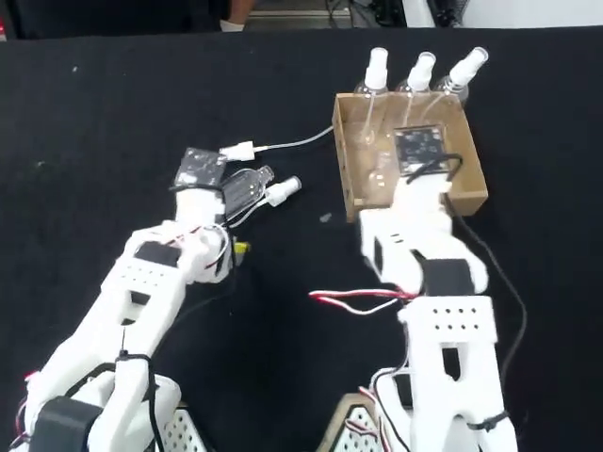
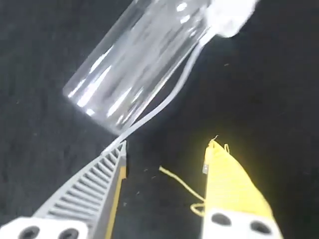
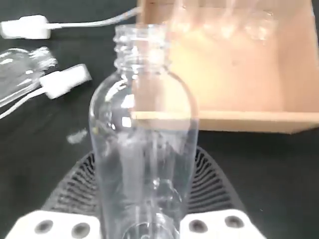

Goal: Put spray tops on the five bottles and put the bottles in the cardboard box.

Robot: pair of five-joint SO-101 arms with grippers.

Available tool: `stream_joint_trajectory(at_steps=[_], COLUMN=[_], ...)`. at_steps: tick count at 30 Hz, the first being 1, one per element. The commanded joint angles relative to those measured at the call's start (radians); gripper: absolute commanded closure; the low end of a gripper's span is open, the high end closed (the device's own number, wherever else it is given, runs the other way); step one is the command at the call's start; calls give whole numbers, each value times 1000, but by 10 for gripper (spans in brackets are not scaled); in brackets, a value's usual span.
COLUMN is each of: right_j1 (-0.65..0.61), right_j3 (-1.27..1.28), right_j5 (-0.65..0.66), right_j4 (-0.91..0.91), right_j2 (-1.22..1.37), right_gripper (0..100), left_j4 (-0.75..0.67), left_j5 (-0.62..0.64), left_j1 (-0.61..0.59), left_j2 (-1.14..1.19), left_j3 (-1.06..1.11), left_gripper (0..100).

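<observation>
A clear bottle point(image 1: 247, 183) lies on its side on the black table, with a white spray top point(image 1: 283, 191) at its neck. My left gripper point(image 2: 167, 149) is open just short of this bottle point(image 2: 134, 55), its grey and yellow fingers apart, and the top's thin tube point(image 2: 164, 102) runs to the tip of the grey one. My right gripper point(image 3: 144, 169) is shut on an upright topless bottle point(image 3: 143, 124) at the near wall of the cardboard box point(image 3: 234, 74). Three bottles with spray tops point(image 1: 419, 71) stand along the box's point(image 1: 350, 179) far side. Another spray top point(image 1: 237, 151) lies loose.
The loose spray top's tube trails across the table to the box's left wall. The right arm point(image 1: 415, 235) covers much of the box. Red and white wires point(image 1: 353, 299) hang between the arms. Open black table lies to the far left.
</observation>
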Motion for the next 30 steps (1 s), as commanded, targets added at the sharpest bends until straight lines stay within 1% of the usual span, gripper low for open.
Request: stream_joint_trajectory(at_steps=[1, 2, 6, 8, 10, 12, 16, 19, 24, 30], right_j1=[124, 146, 192, 193, 190, 190, 192, 192, 187, 187], right_j3=[-16, -19, -21, -21, -21, -21, -21, -18, -16, -15], right_j5=[-46, -63, -92, -91, -91, -91, -91, -91, -87, -86], right_j4=[-32, -34, -38, -38, -38, -38, -38, -38, -38, -38], right_j2=[-39, -39, -41, -41, -41, -41, -41, -41, -41, -41], right_gripper=[988, 988, 988, 988, 988, 988, 988, 988, 988, 988], left_j4=[-21, -43, -190, -273, -311, -295, -189, -167, -172, -172], left_j5=[-6, -15, -135, -167, -175, -187, -192, -192, -193, -195], left_j1=[122, 143, 203, 213, 205, 199, 202, 199, 188, 143], left_j2=[0, 2, 5, 17, 74, 167, 382, 516, 654, 718], left_j3=[-87, -94, -99, -104, -148, -228, -435, -547, -636, -693], left_gripper=[753, 753, 753, 753, 753, 753, 753, 755, 757, 755])
